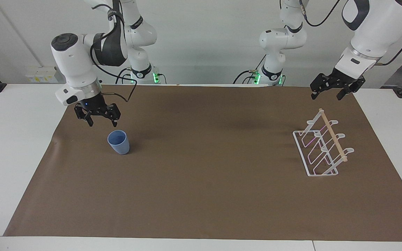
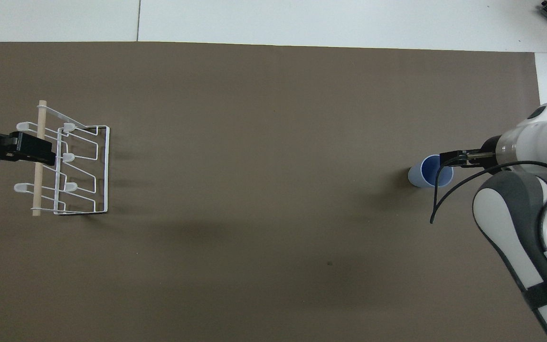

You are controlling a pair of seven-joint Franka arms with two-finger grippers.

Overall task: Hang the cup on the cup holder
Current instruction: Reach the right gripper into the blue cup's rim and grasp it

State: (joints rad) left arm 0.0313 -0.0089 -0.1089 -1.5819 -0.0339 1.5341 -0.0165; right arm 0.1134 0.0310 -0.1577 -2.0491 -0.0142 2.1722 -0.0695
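My right end effector [image 1: 101, 122] hung in the air with its fingers [image 1: 90, 122] spread apart and pointing down, holding nothing. In the facing view it sat above the mat and clear of the cup [image 1: 119, 142], just beside the cup's rim toward the right arm's end of the surface. In the overhead view the right end effector [image 2: 450, 157] overlapped the edge of the cup [image 2: 426, 174], but the facing view showed a gap between the two, so no contact was made. The cup stood upright on the brown mat [image 1: 201, 195], mouth up, at the right arm's end of the surface. Its light blue wall tapered toward the base. The cup holder [image 1: 323, 148] stood at the left arm's end of the surface, well apart from the cup. It was a white wire rack with slanted looped prongs and a light wooden rod [image 1: 333, 135] along its top. In the overhead view the cup holder [image 2: 83, 168] rested wholly on the mat, with no cup on any prong. My left end effector [image 1: 327, 93] waited in the air, also spread and empty, above the cup holder. In the overhead view the left end effector [image 2: 31, 148] covered part of the wooden rod, while the facing view showed it raised well clear of the rack. A black cable [image 2: 449, 194] looped from the right wrist above the mat.
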